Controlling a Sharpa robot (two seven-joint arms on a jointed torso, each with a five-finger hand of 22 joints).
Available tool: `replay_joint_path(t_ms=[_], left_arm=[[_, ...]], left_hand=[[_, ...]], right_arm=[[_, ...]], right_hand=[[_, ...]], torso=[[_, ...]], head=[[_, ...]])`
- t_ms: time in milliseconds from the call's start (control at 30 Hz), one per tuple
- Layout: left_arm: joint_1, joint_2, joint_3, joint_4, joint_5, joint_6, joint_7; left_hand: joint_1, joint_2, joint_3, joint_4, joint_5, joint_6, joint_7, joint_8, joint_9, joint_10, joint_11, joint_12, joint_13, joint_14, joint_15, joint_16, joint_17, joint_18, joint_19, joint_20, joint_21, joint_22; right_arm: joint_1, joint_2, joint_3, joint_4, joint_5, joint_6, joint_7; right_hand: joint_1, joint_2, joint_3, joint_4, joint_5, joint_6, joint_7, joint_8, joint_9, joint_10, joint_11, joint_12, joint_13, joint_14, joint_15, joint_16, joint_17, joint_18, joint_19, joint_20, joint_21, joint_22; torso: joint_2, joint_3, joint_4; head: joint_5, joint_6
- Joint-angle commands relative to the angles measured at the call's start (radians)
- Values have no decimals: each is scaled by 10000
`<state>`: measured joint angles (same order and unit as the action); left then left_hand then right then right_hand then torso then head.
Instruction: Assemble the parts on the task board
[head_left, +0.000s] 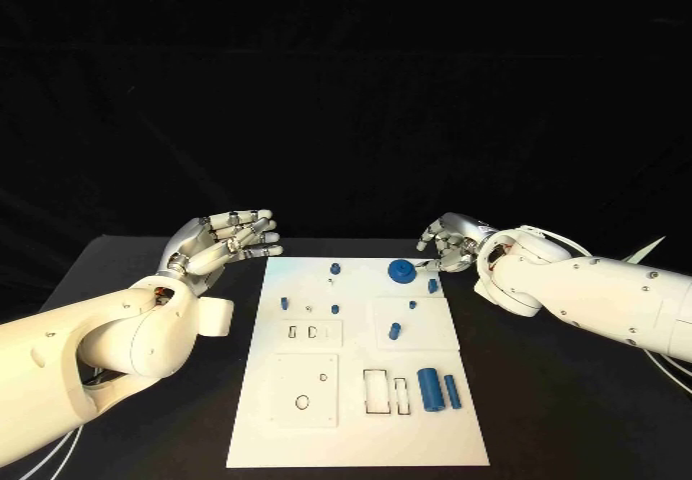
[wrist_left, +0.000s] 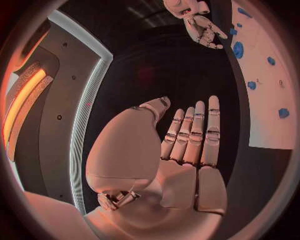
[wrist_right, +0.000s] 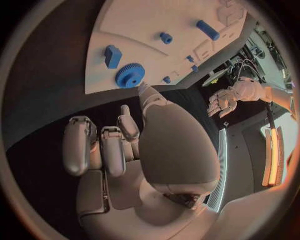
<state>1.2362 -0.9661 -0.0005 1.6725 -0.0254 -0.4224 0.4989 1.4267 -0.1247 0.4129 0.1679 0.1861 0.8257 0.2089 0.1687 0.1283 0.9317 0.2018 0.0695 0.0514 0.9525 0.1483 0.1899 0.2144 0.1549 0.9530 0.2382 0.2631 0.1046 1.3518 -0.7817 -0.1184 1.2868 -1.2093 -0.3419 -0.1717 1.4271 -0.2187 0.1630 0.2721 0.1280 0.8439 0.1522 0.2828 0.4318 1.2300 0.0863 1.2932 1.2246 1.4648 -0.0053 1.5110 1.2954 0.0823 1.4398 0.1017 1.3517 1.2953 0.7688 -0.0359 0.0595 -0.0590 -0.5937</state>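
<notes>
Task board (head_left: 361, 440): white plate, middle of the black table (head_left: 548, 420); near end carries two flat-lying blue cylinders, large (head_left: 428, 389) and small (head_left: 451, 391), side by side at the right beside rectangular slots; mid-board, small blue parts (head_left: 394, 331) on a raised white panel; far end, blue gear (head_left: 402, 268) near the right corner, blue block (head_left: 433, 286) just beside it; left hand (head_left: 228, 243) off the far left corner, fingers straight, close together, holding nothing; right hand (head_left: 453, 244) just beyond the gear, fingers curled, empty.
</notes>
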Motion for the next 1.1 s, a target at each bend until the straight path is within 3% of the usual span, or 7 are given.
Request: replay_joint_path(t_ms=[33, 467, 600, 1100], left_arm=[[14, 24, 8, -16, -5, 33, 11], [12, 79, 7, -67, -5, 64, 5], [11, 89, 7, -81, -5, 68, 4], [11, 119, 7, -106, -6, 86, -8]], left_hand=[[-77, -141, 240, -158, 167, 68, 263, 136, 119, 163, -82, -42, 134, -20, -9, 120, 168, 248, 262, -29, 188, 182], [-77, -141, 240, -158, 167, 68, 263, 136, 119, 163, -82, -42, 134, -20, -9, 120, 168, 248, 262, -29, 188, 182], [-85, -140, 242, -161, 165, 72, 263, 137, 119, 169, -85, -41, 134, -23, -11, 118, 185, 248, 259, -31, 200, 187], [-85, -140, 242, -161, 165, 72, 263, 137, 119, 169, -85, -41, 134, -23, -11, 118, 185, 248, 259, -31, 200, 187]], right_arm=[[-63, 163, 0, -170, 172, 245, -101], [-296, 856, -9, -848, 156, 170, -173], [-337, 1006, -13, -1021, 70, 100, -186], [-382, 1208, -18, -1188, -43, 129, -259]], right_hand=[[320, -43, -190, 150, 168, -856, 136, 261, 127, 1114, -66, 371, 361, 831, 68, 196, 1614, -339, 445, -7, 334, 915], [360, 80, -126, 133, 165, -817, 138, 386, 116, 1381, -57, 763, 849, 918, 89, 366, 2053, -459, 661, 18, 828, 1413], [380, 101, -97, 124, 166, -808, 139, 403, 110, 1415, -57, 811, 910, 934, 91, 395, 2134, -484, 704, 22, 926, 1511], [572, 292, 263, 27, 163, -616, 123, 493, 56, 1570, -69, 1021, 1192, 960, 94, 451, 2281, -527, 768, 34, 1116, 1711]], torso=[[3, -14, 17], [0, -16, 36], [0, -21, 15], [5, -14, -1]], head=[[15, -36], [54, -100], [79, -103], [102, -138]])
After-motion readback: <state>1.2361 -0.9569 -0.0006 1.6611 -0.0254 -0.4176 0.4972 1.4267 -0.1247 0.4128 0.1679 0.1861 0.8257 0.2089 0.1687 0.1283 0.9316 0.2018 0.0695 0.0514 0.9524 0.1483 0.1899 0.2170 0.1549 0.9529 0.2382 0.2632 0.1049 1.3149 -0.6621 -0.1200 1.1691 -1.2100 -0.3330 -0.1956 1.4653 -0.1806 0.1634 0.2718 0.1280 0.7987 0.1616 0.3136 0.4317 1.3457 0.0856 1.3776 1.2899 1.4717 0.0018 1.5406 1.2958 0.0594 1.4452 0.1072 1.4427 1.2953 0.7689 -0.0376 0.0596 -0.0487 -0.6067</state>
